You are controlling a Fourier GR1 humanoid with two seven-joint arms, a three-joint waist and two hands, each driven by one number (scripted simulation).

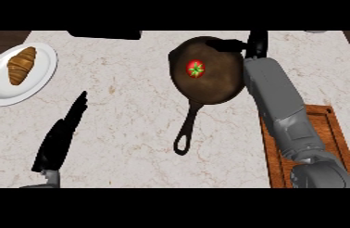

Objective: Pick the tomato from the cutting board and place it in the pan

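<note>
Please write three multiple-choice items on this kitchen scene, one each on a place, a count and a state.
1. Where is the tomato?
A. on the cutting board
B. in the pan
C. on the plate

2. How many croissants lie on the plate?
A. none
B. one
C. three

3. What state is the left hand in?
A. open, holding nothing
B. curled round the pan's handle
C. pinching the tomato

Answers:
1 B, the tomato sits on the pan's dark bottom, while the cutting board is at the right under the right forearm.
2 B, a single croissant is on the white plate.
3 A, its fingers are straight over the counter, left of the handle.
</note>
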